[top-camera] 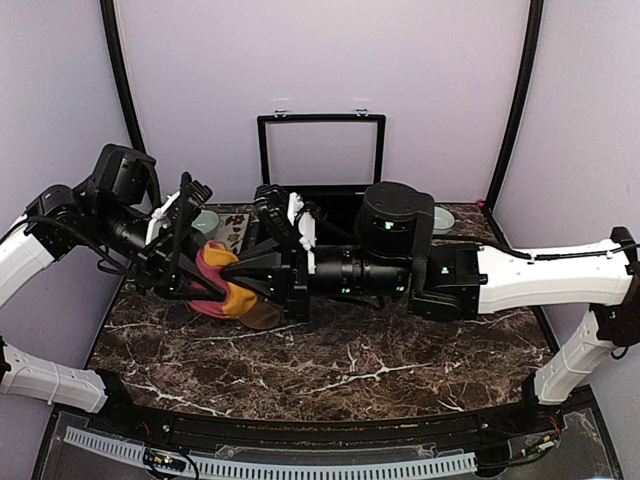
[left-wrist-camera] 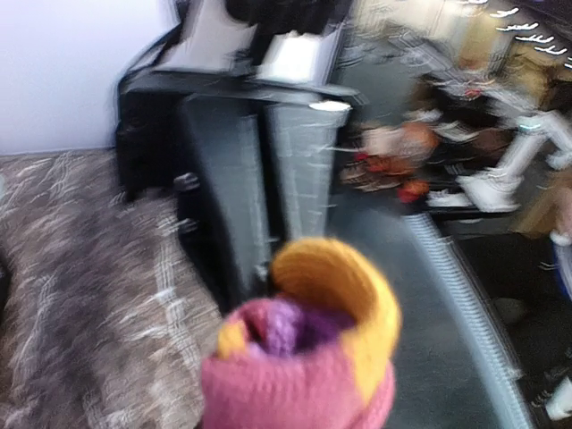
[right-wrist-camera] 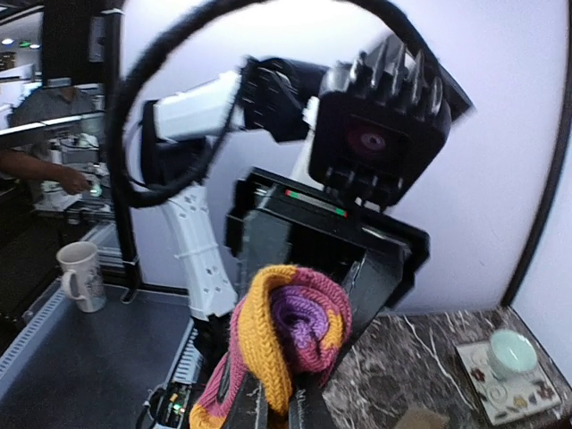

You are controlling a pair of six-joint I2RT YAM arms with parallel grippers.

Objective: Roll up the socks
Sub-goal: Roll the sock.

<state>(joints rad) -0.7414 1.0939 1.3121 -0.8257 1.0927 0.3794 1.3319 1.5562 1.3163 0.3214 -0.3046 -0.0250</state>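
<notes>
The red-maroon socks (top-camera: 213, 270) are a rolled bundle held above the table's left side, with orange edge and purple core (right-wrist-camera: 290, 326). My left gripper (top-camera: 198, 275) comes from the left and its black fingers (right-wrist-camera: 386, 281) flank the roll, partly open. From the right, my right gripper (top-camera: 243, 285) is shut, pinching the roll's orange edge (right-wrist-camera: 284, 407). In the blurred left wrist view the roll (left-wrist-camera: 304, 357) hides my left fingers, and the right gripper's grey fingers (left-wrist-camera: 228, 206) stand just beyond it. A tan sock (top-camera: 263, 316) lies on the table under the right gripper.
A black case (top-camera: 320, 150) with raised lid stands at the back centre. Small pale bowls sit at back left (top-camera: 207, 222) and back right (top-camera: 440, 218), the left one on a patterned mat. The marble table (top-camera: 350, 370) stretches toward the front edge. A white mug (right-wrist-camera: 82, 273) stands off the table.
</notes>
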